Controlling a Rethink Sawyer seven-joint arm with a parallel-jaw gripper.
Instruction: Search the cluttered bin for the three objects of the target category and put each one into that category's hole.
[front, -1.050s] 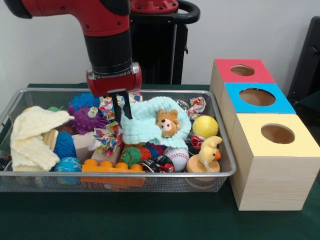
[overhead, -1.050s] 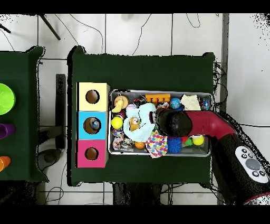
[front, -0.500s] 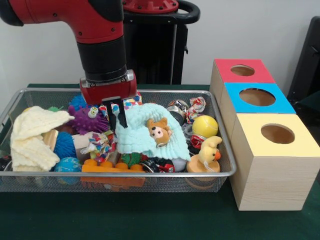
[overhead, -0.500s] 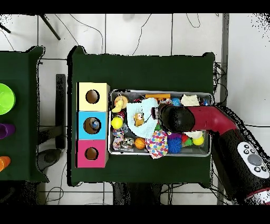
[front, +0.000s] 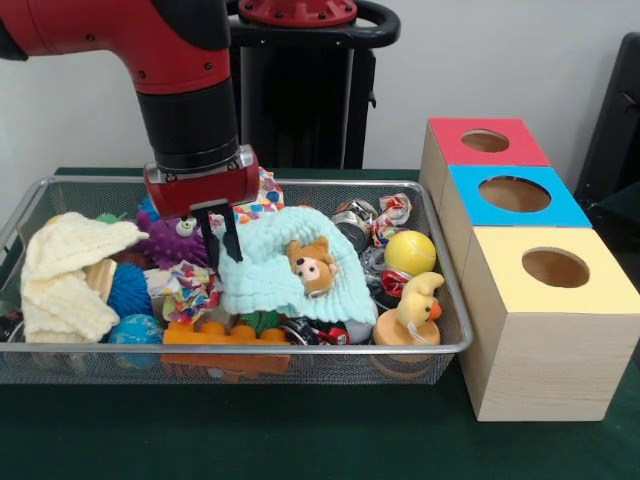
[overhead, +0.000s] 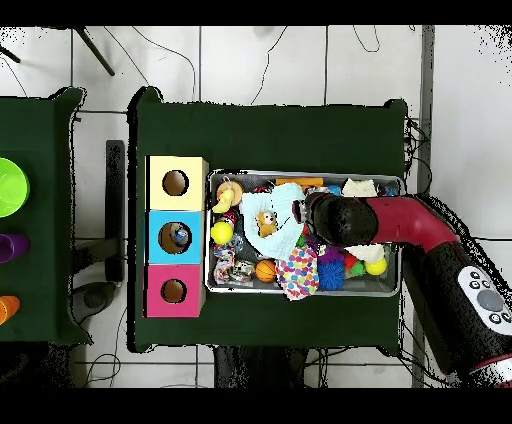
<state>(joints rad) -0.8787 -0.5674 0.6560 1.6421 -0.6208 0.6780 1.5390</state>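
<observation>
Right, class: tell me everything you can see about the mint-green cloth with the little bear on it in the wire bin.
The mint-green cloth looks like soft, nubbly fleece, rumpled and draped over the toys in the middle of the wire bin. A small brown bear head is fixed near its centre. One corner is lifted where the tool pinches it from above, fingers shut on the fabric. Its lower edge hangs over the balls and orange block in front; the yellow ball lies apart from it, to one side.

Toys crowd the wire bin (front: 440, 345) throughout; the three box holes (front: 514, 193) stand unobstructed.
</observation>
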